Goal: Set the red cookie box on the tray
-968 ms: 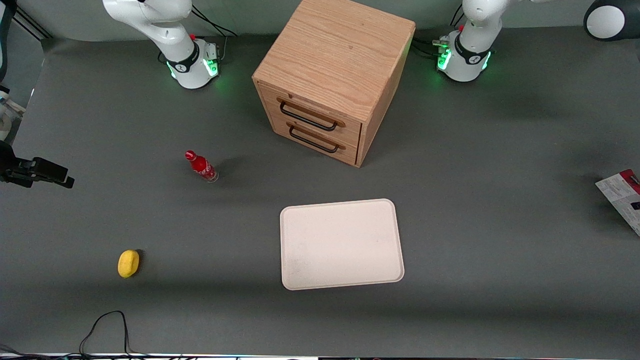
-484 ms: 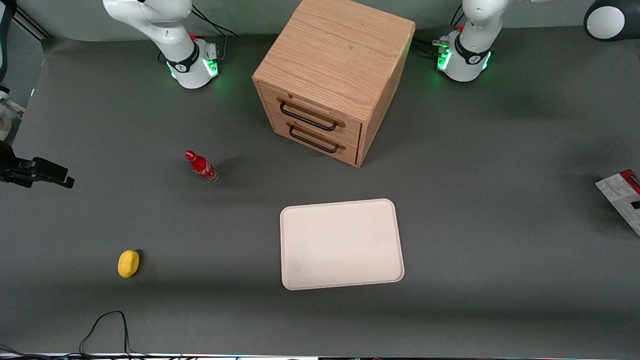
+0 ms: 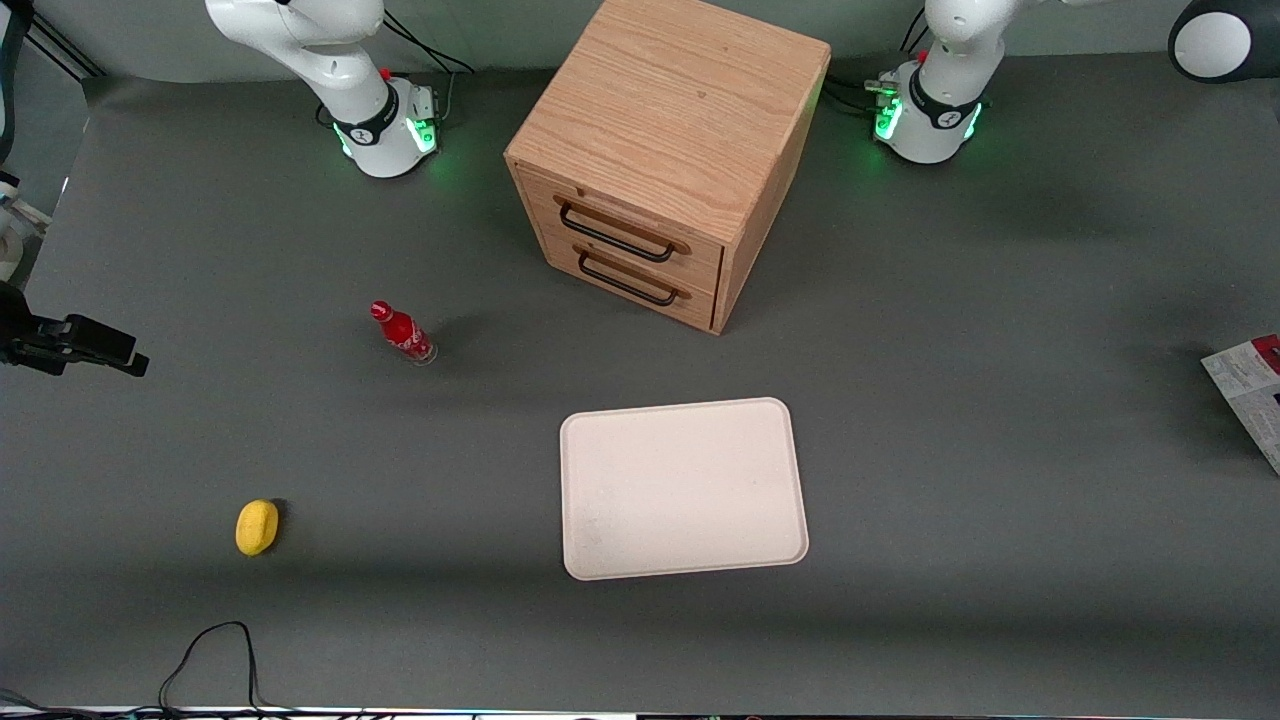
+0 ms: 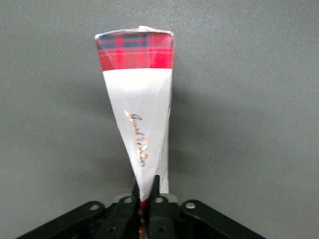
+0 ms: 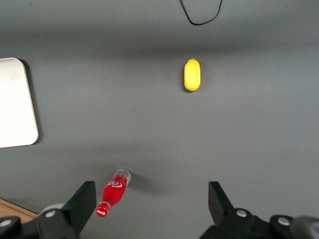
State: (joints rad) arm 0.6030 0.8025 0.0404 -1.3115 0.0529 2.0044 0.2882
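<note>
Red cookie box (image 4: 139,114) clamped at one narrow end between the closed fingers of the gripper (image 4: 145,195), hanging edge-on above bare grey table; in the front view (image 3: 1250,392) seen cut off at the right edge of the frame, toward the working arm's end and well apart from the tray (image 3: 683,488) at lower centre. Judged to be in carry: keep lifted, travel straight across open table toward the tray, lower flat within the rim before releasing. Thin pinch judged prone to swing or slip, so move slowly.
</note>
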